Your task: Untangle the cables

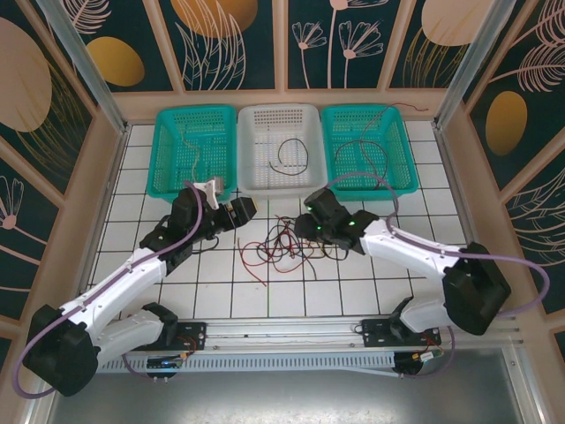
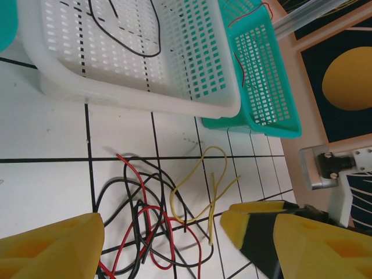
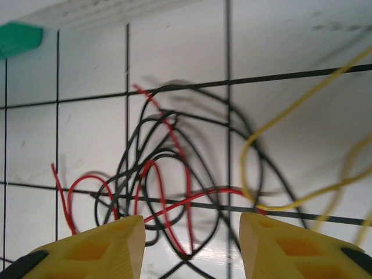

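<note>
Tangle of red, black and yellow cables [image 1: 282,243] on the tiles between two parted grippers.

Yellow fingers [image 2: 58,247] of the left gripper [image 2: 160,232] stand wide apart with nothing pinched. The right gripper [image 3: 192,232] also has its fingers [image 3: 104,250] spread, and whether a tip touches a wire cannot be told. Just beyond both pairs the cables [image 3: 168,192] lie on the white tiled table [image 1: 141,190]: black and red loops cross over each other in a knot, and a yellow strand [image 2: 195,174] curls out to one side. Behind them sits a white basket [image 1: 281,190] holding a black wire [image 1: 296,163], between a left teal basket [image 1: 163,190] and a right teal basket [image 1: 410,168], each with a thin wire inside.
</note>
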Tool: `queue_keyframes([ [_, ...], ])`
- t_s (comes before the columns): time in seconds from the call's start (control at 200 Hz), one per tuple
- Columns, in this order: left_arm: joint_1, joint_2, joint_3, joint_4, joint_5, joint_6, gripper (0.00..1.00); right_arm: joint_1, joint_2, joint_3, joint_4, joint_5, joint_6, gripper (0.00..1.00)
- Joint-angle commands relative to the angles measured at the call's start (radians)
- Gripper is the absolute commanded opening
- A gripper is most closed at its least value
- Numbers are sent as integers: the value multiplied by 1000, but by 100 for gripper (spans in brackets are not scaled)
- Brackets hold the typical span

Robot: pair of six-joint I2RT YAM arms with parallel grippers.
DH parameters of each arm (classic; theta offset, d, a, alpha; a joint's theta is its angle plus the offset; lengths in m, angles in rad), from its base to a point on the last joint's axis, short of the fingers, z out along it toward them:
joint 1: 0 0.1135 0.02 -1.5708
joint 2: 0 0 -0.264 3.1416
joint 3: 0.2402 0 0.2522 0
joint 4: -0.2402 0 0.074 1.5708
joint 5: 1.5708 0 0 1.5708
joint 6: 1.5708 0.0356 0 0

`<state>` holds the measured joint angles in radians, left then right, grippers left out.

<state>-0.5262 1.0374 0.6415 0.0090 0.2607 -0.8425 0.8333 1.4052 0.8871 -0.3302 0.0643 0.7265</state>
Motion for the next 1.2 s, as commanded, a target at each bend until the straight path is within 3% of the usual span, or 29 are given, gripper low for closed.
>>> queue_keyframes([
  [0.0, 2, 0, -11, -1, -3, 7, 76, 25, 80, 51, 13, -2, -17, 46],
  [0.23, 2, -31, -22, -15, -15, 19, 75, 38, 241, 178, 17, -17, 18, 46],
  [0.39, 2, -77, -43, -37, -26, 33, 77, 35, 327, 234, -6, 8, 43, 41],
  [0.586, 2, -67, -33, -58, -12, 64, 77, 35, 397, 283, -5, 11, 65, 29],
  [0.686, 2, -43, -14, -52, -3, 78, 77, 38, 408, 288, -20, 23, 73, 16],
  [0.796, 2, -23, 0, -19, 11, 79, 76, 42, 381, 291, -54, 52, 71, 0],
  [1.056, 2, -33, 15, 54, 100, 100, 75, 122, 142, 298, -181, 247, -18, 0],
  [1.196, 2, -36, 4, 148, 162, 78, 75, 160, -5, 311, -185, 240, -71, 0],
])
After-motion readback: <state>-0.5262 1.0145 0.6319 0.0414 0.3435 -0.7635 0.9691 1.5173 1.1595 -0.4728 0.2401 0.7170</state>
